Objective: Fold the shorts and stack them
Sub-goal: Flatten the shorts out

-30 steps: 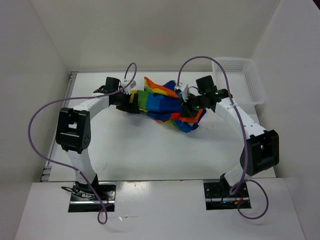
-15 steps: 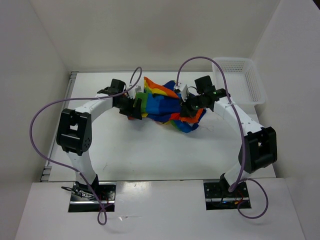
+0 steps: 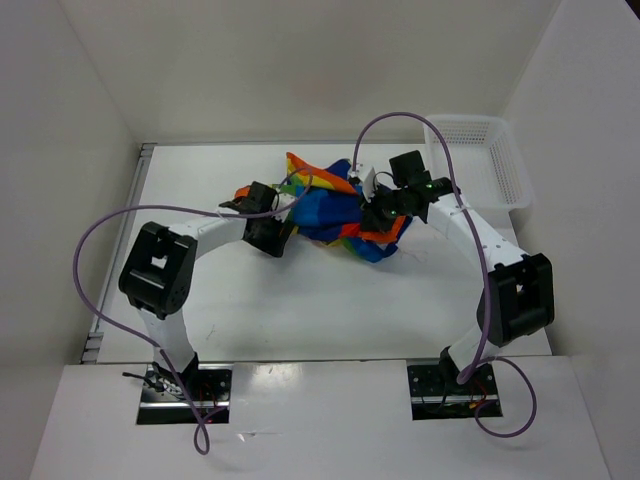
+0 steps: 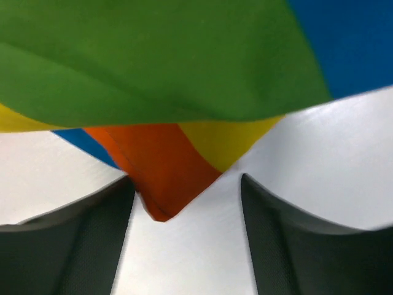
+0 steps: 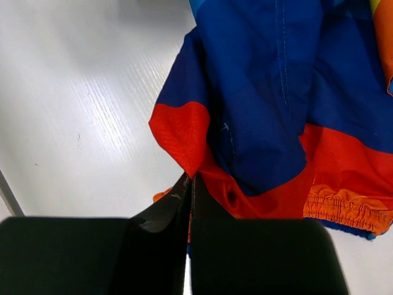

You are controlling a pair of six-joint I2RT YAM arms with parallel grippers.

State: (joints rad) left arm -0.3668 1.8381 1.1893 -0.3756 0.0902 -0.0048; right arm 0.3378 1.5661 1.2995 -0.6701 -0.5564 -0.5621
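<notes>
The rainbow-striped shorts (image 3: 335, 205) lie bunched in the middle of the table, between my two grippers. My left gripper (image 3: 287, 226) is open at the heap's left edge; in the left wrist view an orange corner (image 4: 163, 178) of the shorts (image 4: 153, 61) hangs between the black fingers (image 4: 279, 239), touching neither pad. My right gripper (image 3: 372, 218) is shut on a red fold (image 5: 184, 132) of the shorts (image 5: 264, 92), at the heap's right side. Its fingertips (image 5: 202, 203) press together on the cloth. The drawstring is hidden.
A white plastic mesh basket (image 3: 480, 160) stands at the back right of the table. White walls close in the table at the back and both sides. Purple cables loop over both arms.
My left gripper closed a little and moved right and nearer, down beside the heap. My right gripper barely moved.
</notes>
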